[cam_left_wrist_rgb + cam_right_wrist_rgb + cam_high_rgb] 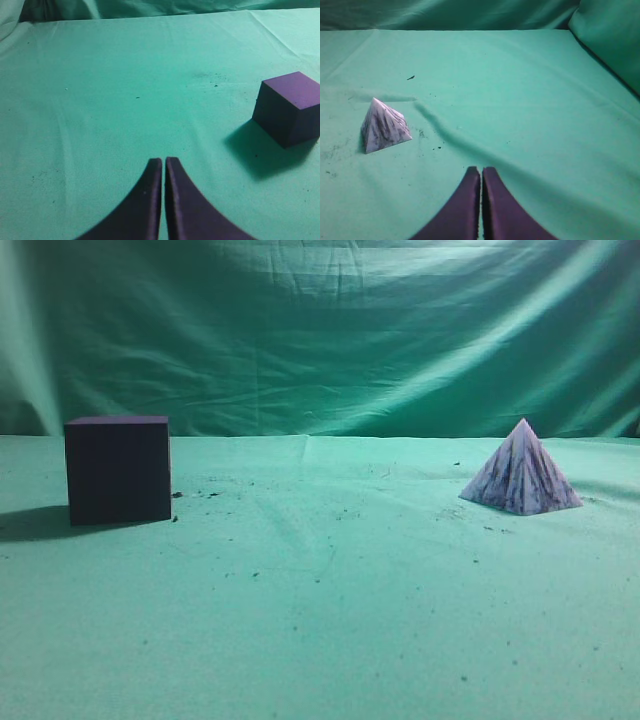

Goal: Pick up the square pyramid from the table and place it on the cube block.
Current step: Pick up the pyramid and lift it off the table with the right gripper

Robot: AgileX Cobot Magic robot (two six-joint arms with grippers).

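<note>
The square pyramid (521, 474), whitish-lavender with dark streaks, stands on the table (330, 590) at the right. It also shows in the right wrist view (382, 126), left of and beyond my right gripper (481, 170), which is shut and empty. The cube block (118, 469), very dark purple, stands at the left. It also shows in the left wrist view (289, 108), far right of my left gripper (163, 160), which is shut and empty. Neither gripper shows in the exterior view.
A draped green backdrop (320, 330) hangs behind the table. Small dark crumbs (210, 495) lie scattered on the cloth. A cloth fold (445, 132) runs across the table in the right wrist view.
</note>
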